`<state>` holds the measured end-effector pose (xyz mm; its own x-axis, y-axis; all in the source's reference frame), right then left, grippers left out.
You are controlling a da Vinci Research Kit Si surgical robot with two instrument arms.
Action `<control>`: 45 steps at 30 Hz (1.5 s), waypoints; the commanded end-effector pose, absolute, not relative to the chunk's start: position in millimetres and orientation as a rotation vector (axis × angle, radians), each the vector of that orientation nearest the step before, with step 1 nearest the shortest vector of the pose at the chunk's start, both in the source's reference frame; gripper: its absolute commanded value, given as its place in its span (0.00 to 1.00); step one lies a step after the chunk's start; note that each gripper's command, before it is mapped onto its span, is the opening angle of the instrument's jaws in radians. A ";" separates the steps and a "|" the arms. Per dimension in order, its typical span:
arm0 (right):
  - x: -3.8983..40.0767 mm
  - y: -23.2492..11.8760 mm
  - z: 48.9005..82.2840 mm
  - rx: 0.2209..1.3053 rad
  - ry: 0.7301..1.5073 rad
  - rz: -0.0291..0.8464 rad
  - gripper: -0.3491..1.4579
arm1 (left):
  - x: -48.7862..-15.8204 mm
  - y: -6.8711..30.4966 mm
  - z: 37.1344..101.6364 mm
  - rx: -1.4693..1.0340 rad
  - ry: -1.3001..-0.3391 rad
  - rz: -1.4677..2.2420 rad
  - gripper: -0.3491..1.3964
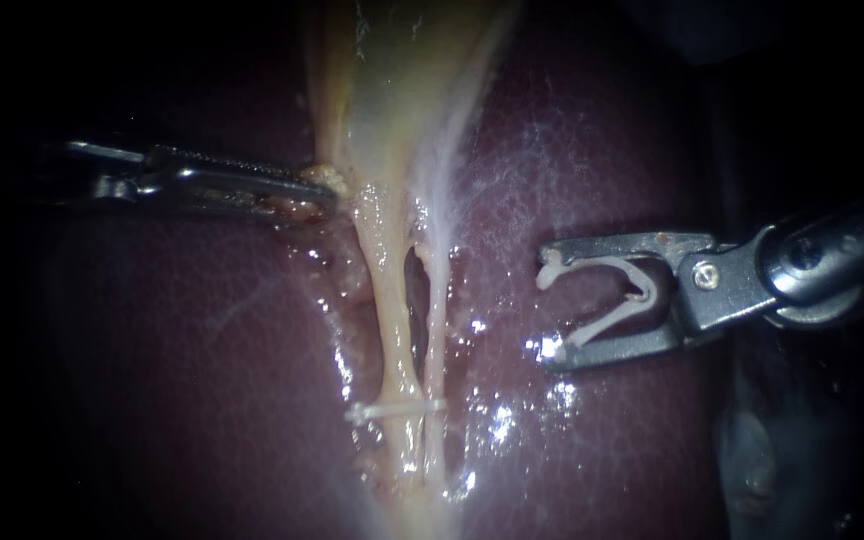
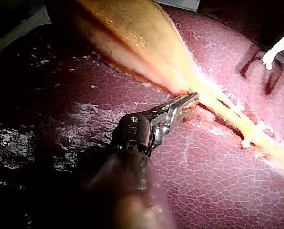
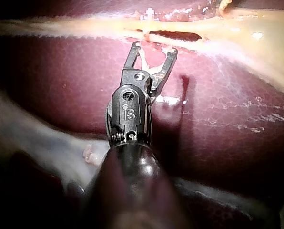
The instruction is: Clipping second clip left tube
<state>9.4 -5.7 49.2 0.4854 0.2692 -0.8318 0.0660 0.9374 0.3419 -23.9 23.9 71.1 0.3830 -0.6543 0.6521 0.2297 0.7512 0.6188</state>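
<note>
Misplacement is my worry: the jaws of my right instrument (image 1: 549, 308), spread and cradling an open white plastic clip (image 1: 607, 320), hang clear of the thick pale-yellow left tube (image 1: 392, 320), so while my left instrument (image 1: 324, 193) pinches the yellowish gallbladder (image 1: 402, 80) at its neck, a careless approach could snare the thin whitish right tube (image 1: 436, 320) too.
</note>
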 end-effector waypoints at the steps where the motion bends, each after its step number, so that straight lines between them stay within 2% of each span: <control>1: 9.4 -5.7 49.2 0.351 1.062 0.127 0.47 | -23.8 23.9 71.0 0.473 -1.034 -0.590 0.00; 14: 9.4 -5.6 49.2 0.346 1.068 0.125 0.47 | -19.8 27.9 65.0 0.450 -1.073 -0.644 0.00; 22: 9.5 -5.6 49.2 0.354 1.067 0.135 0.47 | -19.3 28.2 64.8 0.446 -1.077 -0.651 0.00; 25: 9.9 -5.6 49.2 0.377 1.075 0.161 0.47 | -19.3 28.2 64.8 0.446 -1.077 -0.651 0.00; 34: 12.4 -6.8 49.7 0.515 1.112 0.321 0.47 | -19.3 28.1 64.9 0.445 -1.077 -0.651 0.00; 45: 16.5 -10.1 52.5 0.694 1.122 0.462 0.47 | -19.5 27.8 65.1 0.442 -1.076 -0.652 0.00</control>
<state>16.8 -10.3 52.7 0.3756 0.6607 -0.6500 0.0041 0.7001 0.7140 -19.5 27.8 65.1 0.3187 -0.6797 0.6606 0.2703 0.7332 0.6240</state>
